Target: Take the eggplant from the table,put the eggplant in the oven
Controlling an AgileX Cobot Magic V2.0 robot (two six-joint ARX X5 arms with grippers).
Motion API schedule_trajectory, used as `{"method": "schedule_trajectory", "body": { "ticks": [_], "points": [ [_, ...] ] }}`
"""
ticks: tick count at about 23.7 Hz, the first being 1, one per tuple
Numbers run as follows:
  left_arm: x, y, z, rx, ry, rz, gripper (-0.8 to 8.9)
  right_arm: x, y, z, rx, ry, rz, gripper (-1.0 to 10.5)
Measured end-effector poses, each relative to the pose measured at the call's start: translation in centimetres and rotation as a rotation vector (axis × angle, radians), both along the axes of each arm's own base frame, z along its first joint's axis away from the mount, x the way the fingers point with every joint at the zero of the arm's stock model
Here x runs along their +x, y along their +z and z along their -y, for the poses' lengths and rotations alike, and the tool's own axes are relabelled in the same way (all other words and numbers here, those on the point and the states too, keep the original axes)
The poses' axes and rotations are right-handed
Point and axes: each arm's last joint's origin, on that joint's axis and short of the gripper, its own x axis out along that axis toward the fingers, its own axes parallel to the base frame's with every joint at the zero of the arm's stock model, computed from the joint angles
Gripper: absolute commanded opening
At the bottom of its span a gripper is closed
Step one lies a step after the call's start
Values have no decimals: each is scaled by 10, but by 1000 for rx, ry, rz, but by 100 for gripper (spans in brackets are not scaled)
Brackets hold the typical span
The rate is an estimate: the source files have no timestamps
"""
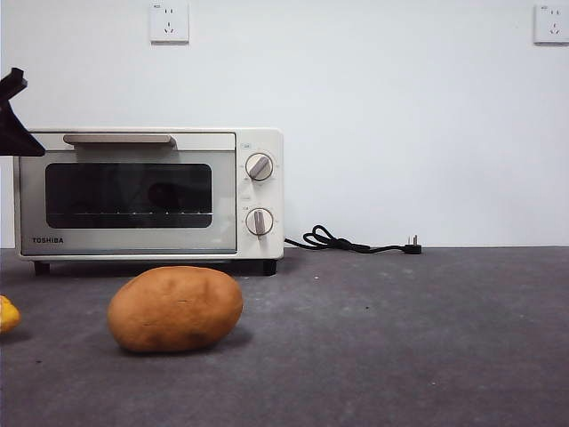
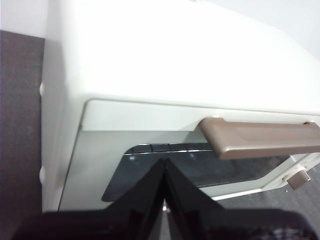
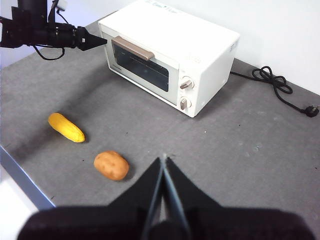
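Observation:
The cream-white oven (image 1: 258, 133) stands at the back left of the table (image 1: 400, 338) with its door closed. Behind the dark glass (image 1: 129, 195) a dim rounded shape shows; I cannot tell whether it is the eggplant. No eggplant lies on the table in any view. My left gripper (image 2: 164, 167) is shut and empty, hovering close in front of the door just off the left end of the brown handle (image 2: 260, 140). Its black tip (image 1: 13, 116) shows at the left edge of the front view. My right gripper (image 3: 163, 161) is shut and empty, high above the table's front.
A brown potato (image 1: 175, 309) lies in front of the oven. Left of it is a yellow vegetable (image 3: 66, 127), near the table's front edge (image 3: 20, 175). An unplugged black power cord (image 1: 356, 243) trails right of the oven.

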Motion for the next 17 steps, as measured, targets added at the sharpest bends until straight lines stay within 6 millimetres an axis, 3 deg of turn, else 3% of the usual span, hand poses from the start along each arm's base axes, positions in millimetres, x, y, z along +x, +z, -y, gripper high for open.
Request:
{"method": "schedule_trajectory", "body": {
  "ticks": [11, 17],
  "points": [
    [-3, 2, 3, -16, -6, -85, -6, 1, -1, -1, -2, -1, -5, -12],
    [-17, 21, 7, 11, -15, -77, -6, 1, -1, -1, -2, -1, -5, -12]
  ]
}}
